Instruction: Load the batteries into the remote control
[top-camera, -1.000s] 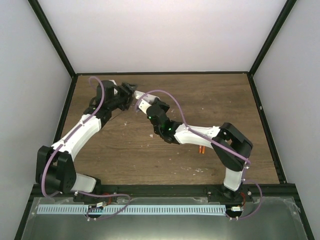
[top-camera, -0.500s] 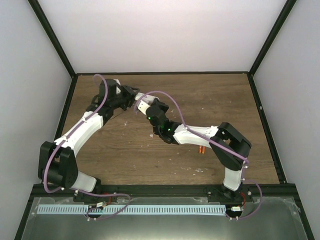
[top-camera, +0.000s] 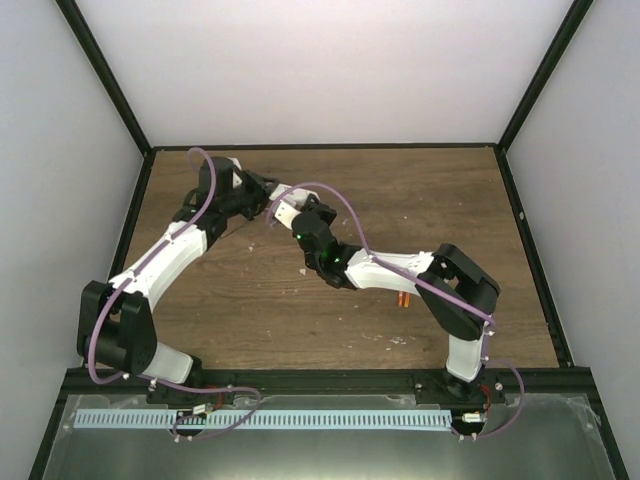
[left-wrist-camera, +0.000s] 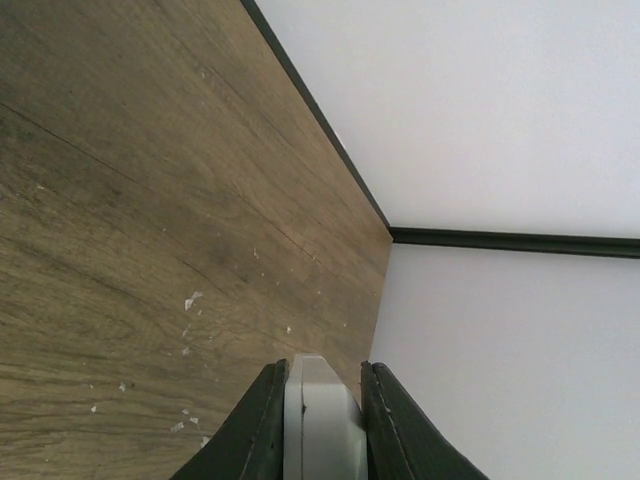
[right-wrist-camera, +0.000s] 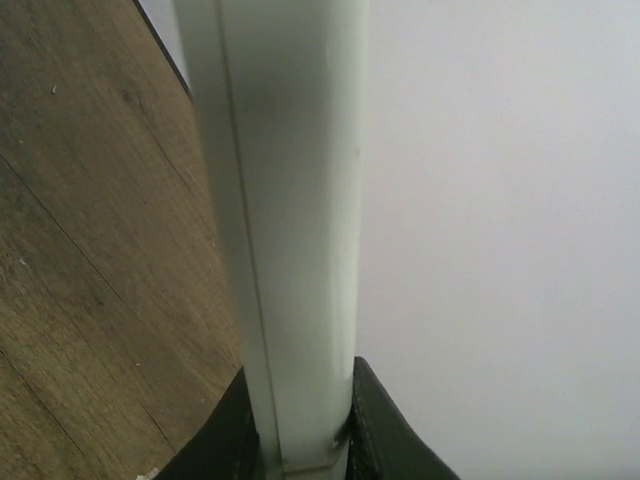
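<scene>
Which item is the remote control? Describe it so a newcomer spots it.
Find the far left part of the wooden table, where the left gripper and right gripper meet. The remote control is the white slab clamped in the right one: flat and straight-edged, between dark jaws.

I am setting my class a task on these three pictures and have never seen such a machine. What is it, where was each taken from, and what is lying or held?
These are two robot arms, left arm and right arm, bolted at the near edge of a wooden table. The wide picture looks down from above and behind them. The other two come from wrist cameras, each showing its own tool. The right tool is shut on the remote control, a long white slab. The left tool is shut on a white piece; whether that is the remote's other end I cannot tell. Orange batteries lie by the right arm.
</scene>
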